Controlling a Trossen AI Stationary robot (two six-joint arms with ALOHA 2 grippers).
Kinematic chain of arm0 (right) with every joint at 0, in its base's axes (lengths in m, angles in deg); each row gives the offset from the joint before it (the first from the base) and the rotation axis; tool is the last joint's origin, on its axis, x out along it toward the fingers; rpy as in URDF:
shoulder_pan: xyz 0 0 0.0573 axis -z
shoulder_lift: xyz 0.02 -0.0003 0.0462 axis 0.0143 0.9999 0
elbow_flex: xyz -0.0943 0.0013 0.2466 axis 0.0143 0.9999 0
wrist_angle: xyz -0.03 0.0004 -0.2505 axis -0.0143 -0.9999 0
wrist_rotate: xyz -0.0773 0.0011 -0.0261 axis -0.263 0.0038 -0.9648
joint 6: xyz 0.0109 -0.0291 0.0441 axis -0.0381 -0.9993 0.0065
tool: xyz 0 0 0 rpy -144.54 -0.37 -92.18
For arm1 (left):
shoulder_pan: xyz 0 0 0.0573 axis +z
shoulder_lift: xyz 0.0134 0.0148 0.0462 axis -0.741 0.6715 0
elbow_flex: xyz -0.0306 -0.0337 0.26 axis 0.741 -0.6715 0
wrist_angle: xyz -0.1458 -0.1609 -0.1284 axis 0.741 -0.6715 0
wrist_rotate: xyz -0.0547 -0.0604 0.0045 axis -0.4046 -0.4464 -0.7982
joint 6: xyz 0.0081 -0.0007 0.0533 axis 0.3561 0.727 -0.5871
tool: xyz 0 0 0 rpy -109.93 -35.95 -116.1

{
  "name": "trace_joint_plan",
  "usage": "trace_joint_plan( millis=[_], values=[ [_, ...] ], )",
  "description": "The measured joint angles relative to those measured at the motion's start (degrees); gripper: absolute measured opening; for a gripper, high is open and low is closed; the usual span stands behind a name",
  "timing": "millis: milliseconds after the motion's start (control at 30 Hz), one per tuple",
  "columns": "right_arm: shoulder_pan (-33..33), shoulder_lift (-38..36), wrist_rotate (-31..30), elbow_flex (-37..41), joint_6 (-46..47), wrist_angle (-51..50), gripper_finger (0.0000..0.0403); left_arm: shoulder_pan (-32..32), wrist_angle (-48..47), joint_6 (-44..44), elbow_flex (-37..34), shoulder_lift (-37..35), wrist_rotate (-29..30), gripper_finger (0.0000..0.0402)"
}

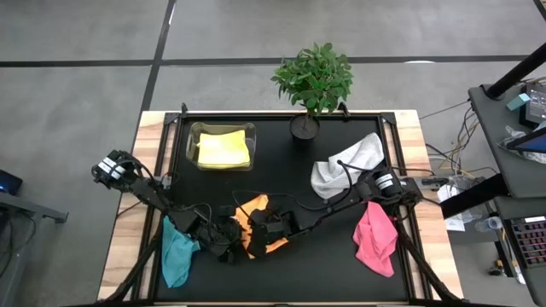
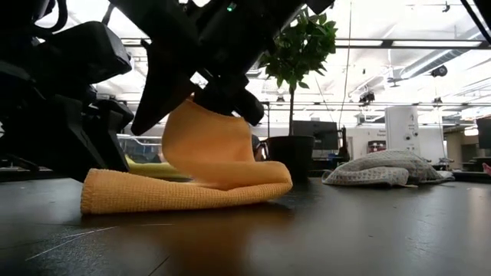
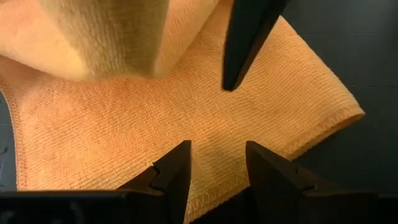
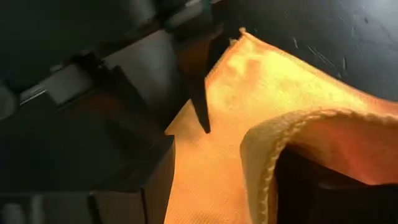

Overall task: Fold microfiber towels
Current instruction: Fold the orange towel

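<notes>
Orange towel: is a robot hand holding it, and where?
On the orange towel, the raised fold reaches the right gripper, but whether it is pinched cannot be told. The left gripper hovers open over it, holding nothing.

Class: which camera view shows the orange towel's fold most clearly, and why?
The low view: the orange towel appears side-on, one flap lifted and curling over the flat layer. The high view shows only orange patches between the arms. Both wrist views show close-up weave and a hemmed edge.
</notes>
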Motion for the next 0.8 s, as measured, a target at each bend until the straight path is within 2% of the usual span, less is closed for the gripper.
trace_joint_plan(
  millis=[133,300,400,533,633,800],
  values=[
    [-0.16,0.06,0.03,0.09,-1.3,0.3,0.0201,-0.74,-8.03,0.4,1.89,-4.0,-3.98,0.0136],
    [-0.11,0.09,-0.02,0.3,-2.39,1.28,0.019,-2.96,-19.3,7.46,1.91,-10.0,-5.05,0.0136],
    [-0.09,0.11,-0.01,0.32,-2.7,2.52,0.0182,-3.52,-16.04,10.05,-1.0,-10.42,-4.51,0.0136],
    [-0.11,0.1,-0.02,0.55,-3.15,4.05,0.0184,-3.46,-4.89,10.5,-4.99,-6.5,-3.28,0.0136],
    [-0.13,0.51,0.0,0.61,-3.03,4.41,0.0202,-3.5,-0.19,10.49,-5.55,-3.0,-0.75,0.0136],
    [-0.11,1.96,0.66,0.61,-0.67,4.44,0.0248,-3.5,1.74,10.43,-5.31,0.13,1.0,0.0136]
  ],
)
